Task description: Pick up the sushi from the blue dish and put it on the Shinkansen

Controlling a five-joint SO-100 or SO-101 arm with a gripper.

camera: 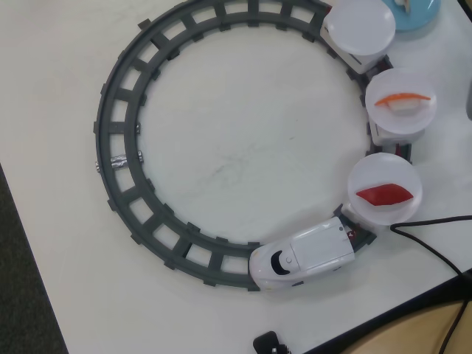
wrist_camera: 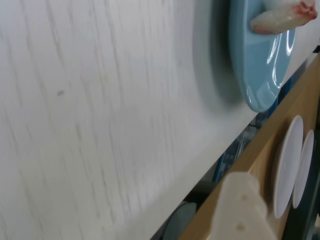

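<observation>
The white table (camera: 221,147) carried a grey ring-shaped plastic track (camera: 118,96). On its right-hand arc in the overhead view stood the white toy Shinkansen (camera: 306,258), rounded nose and black windshield leading three cars topped by round white plates. The rearmost plate (camera: 361,26) was bare; the other two each held a piece. The round, light sky-blue plastic dish (wrist_camera: 260,70) lay at the table's far corner, cut by the frame edge in both views. The sushi (wrist_camera: 280,17), a small pale rice block with a reddish top, rested on that dish. The wrist view was motion-blurred, and only one pale finger (wrist_camera: 242,210) showed; the gripper's state could not be determined. The step in hand was judged to be the approach. The next move called for centring over the sushi with jaws spread.
</observation>
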